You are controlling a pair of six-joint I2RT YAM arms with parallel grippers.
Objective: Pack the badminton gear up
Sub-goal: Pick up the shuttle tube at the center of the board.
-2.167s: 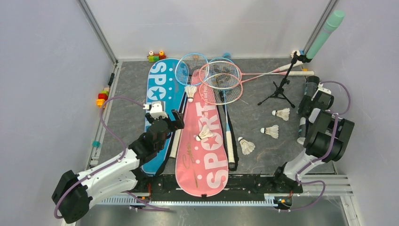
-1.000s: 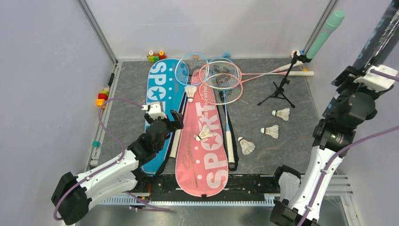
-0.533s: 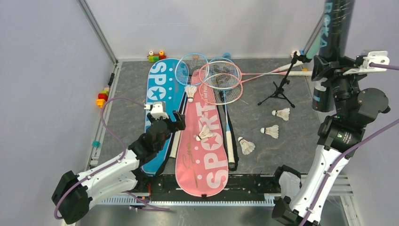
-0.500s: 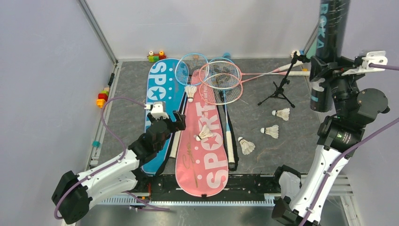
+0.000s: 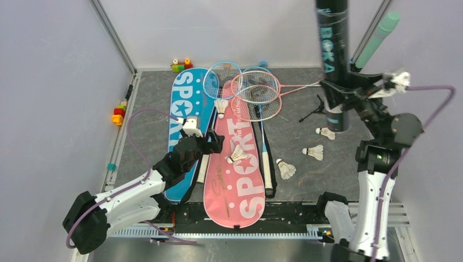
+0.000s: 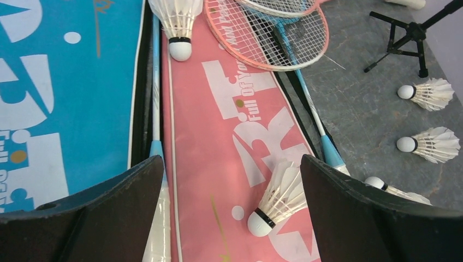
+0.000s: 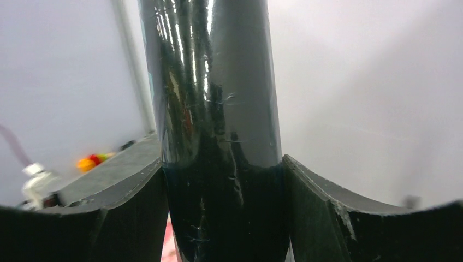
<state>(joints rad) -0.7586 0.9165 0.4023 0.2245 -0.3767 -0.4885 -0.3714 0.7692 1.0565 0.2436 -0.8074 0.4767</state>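
My right gripper [image 5: 337, 102] is shut on the dark cylindrical tube [image 5: 333, 49] and holds it upright above the table's right side; the tube fills the right wrist view [image 7: 218, 109] between my fingers [image 7: 327, 218]. My left gripper [image 5: 211, 143] is open above the pink "SPORT" bag [image 5: 235, 188]. In the left wrist view a white shuttlecock [image 6: 275, 202] lies on the pink bag [image 6: 218, 136], close to the right finger [image 6: 377, 218]. The blue bag [image 5: 183, 106] lies to the left. Blue and pink rackets [image 5: 256, 90] overlap at the bags' far end.
Another shuttlecock [image 5: 221, 106] lies at the pink bag's top. Three shuttlecocks [image 5: 286, 169] [image 5: 314, 152] [image 5: 326, 132] lie on the grey mat to the right. A black tripod [image 5: 311, 113] stands partly behind the tube. Toy blocks [image 5: 181, 65] [image 5: 119, 112] sit at the back and left edges.
My right arm lifted the tube from the right edge, raised it upright and swung it left over the mat. My left gripper moved slightly right, toward the shuttlecock on the pink bag.
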